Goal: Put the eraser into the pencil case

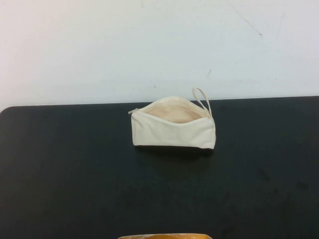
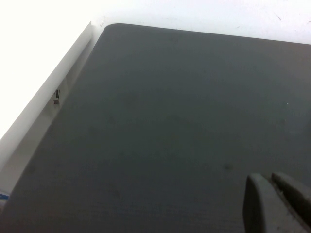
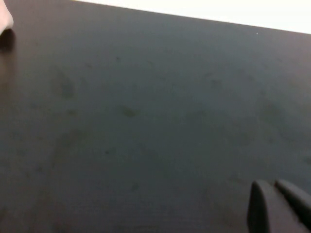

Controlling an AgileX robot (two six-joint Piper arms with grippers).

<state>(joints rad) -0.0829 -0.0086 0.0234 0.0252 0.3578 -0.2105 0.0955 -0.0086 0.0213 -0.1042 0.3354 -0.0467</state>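
The pencil case (image 1: 173, 127) is a cream-white canvas pouch lying at the back middle of the black table (image 1: 65, 169). Its zip is open, showing the pale peach lining (image 1: 175, 113), and its loop strap (image 1: 202, 101) is at the right end. The eraser shows in no view. Neither gripper is in the high view. My left gripper (image 2: 268, 177) hovers over bare table near the table's left edge, its fingers (image 2: 257, 204) pressed together and empty. My right gripper (image 3: 272, 185) hovers over bare table, its fingers (image 3: 260, 208) together and empty.
A white wall (image 1: 159, 45) rises behind the table. A white ledge (image 2: 43, 102) runs along the table's left edge. A tan-yellow edge (image 1: 164, 236) shows at the bottom of the high view. A white corner (image 3: 5, 19) shows in the right wrist view.
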